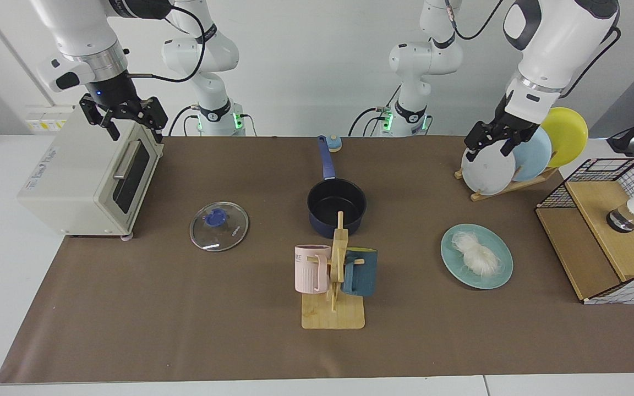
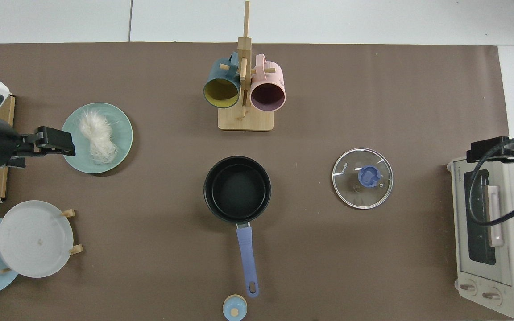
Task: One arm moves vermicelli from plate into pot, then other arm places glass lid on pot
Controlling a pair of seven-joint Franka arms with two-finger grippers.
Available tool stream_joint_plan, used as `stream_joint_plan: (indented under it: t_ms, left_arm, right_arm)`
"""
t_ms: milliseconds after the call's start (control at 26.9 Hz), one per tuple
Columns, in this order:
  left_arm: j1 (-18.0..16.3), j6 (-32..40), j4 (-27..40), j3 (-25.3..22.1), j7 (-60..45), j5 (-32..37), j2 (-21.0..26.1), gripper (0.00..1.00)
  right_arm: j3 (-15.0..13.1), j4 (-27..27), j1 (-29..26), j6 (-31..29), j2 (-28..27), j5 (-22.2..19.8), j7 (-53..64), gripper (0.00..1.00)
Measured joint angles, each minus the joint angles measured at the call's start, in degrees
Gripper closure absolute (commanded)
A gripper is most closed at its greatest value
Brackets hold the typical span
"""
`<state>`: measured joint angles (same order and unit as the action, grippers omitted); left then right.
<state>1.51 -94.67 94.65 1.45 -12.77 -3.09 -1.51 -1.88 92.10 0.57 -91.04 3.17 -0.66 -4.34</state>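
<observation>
The vermicelli (image 1: 476, 254) (image 2: 97, 138) lies as a loose white bundle on the teal plate (image 1: 501, 273) (image 2: 122, 127). In the middle of the mat the navy pot (image 1: 337, 206) (image 2: 237, 189) stands empty, its blue handle toward the arm bases. The glass lid (image 1: 219, 226) (image 2: 362, 178) lies flat on the mat between pot and toaster oven. My left gripper (image 1: 488, 149) (image 2: 54, 143) hangs open and empty in front of the plate rack, high beside the teal plate. My right gripper (image 1: 132, 125) (image 2: 498, 150) hovers open and empty over the toaster oven.
A wooden mug tree (image 1: 333, 275) with a pink and a teal mug stands in front of the pot. The toaster oven (image 1: 91, 176), a rack of white, pale blue and yellow plates (image 1: 515, 159), a wire-and-wood box (image 1: 603, 231) and a small blue knob (image 1: 333, 144) ring the mat.
</observation>
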Motion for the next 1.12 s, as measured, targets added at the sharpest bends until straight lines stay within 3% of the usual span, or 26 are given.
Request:
stream_joint_plan:
  t_ms: [260,632,929,1115]
  left_arm:
    - [-0.01,0.00,0.00,0.01,0.00,0.00,0.00,0.00]
    - [-0.04,0.00,0.00,0.01,0.00,0.00,0.00,0.00]
    - [-0.08,0.00,0.00,0.02,0.00,0.00,0.00,0.00]
    - [-0.09,0.00,0.00,0.03,0.00,0.00,0.00,0.00]
  right_arm:
    - [0.77,0.56,0.42,-1.11,-1.91,0.11,-1.14,0.00]
    - [1.18,2.84,4.05,-9.20,-8.31,0.26,-7.08,0.00]
    - [1.27,12.03,6.58,-21.23,-11.38,0.31,-11.12,0.00]
    - [1.24,16.83,6.58,-24.20,-11.48,0.31,-11.13,0.00]
